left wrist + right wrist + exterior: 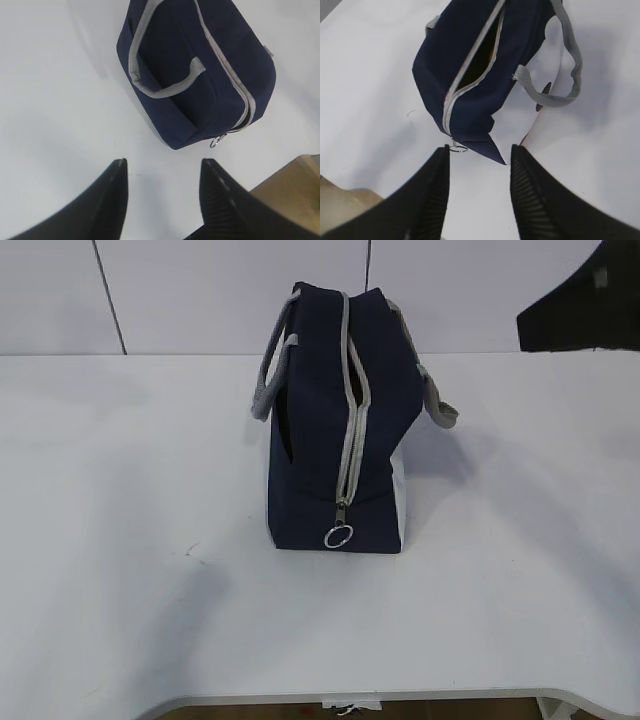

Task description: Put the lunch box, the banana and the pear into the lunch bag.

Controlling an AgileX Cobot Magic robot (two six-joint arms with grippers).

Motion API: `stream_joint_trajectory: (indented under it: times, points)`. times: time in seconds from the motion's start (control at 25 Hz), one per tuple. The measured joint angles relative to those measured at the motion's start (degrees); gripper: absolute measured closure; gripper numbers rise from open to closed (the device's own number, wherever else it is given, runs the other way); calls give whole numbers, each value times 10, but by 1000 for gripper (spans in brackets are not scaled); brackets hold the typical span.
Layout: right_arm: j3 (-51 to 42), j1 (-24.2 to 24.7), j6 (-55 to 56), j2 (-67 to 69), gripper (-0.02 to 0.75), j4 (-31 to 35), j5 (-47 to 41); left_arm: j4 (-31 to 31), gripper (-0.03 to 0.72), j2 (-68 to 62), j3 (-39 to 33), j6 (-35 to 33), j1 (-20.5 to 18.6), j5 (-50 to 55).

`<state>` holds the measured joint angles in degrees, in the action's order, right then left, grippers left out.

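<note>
The navy lunch bag (320,420) stands end-on in the middle of the white table, grey handles up and its white side to the right. Its grey zipper is open along the top, and the ring pull (339,536) hangs at the near end. The bag also shows in the left wrist view (170,50) and the right wrist view (445,55), where the dark opening shows a thin yellow sliver I cannot identify. The lunch box, banana and pear are out of view. My left gripper (162,167) and right gripper (479,150) are open and empty, above the table near the bag's zipper end.
The white table (120,540) spreads around the bag, with its front edge (350,700) close to the camera. A dark part of the right arm (580,300) hangs at the top right. A brown surface shows past the table edge (290,185).
</note>
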<state>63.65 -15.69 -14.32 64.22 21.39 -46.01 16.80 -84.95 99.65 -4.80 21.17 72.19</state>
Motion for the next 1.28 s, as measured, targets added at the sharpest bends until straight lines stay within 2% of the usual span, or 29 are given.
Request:
stream_joint_trajectory:
  times: [0.24, 0.44, 0.6, 0.84, 1.12, 1.28]
  points:
    - [-20, 0, -4, 40, 416, 0, 79, -2, 336, 0, 0, 0, 0, 0]
    - [-29, -6, -19, 96, 432, 0, 139, -53, 337, -1, -26, 3, 3, 0]
    - [-67, -45, -53, 102, 447, 2, 263, -72, 337, 14, -96, 19, 3, 0]
    - [-171, -135, -70, 102, 460, 7, 450, -75, 337, 74, -206, 21, 3, -1]
    - [-304, -190, -72, 120, 461, 9, 638, -75, 337, 113, -226, 21, 3, -1]
    - [-356, -210, -72, 172, 461, -12, 709, -75, 340, 114, -226, 22, 3, -1]
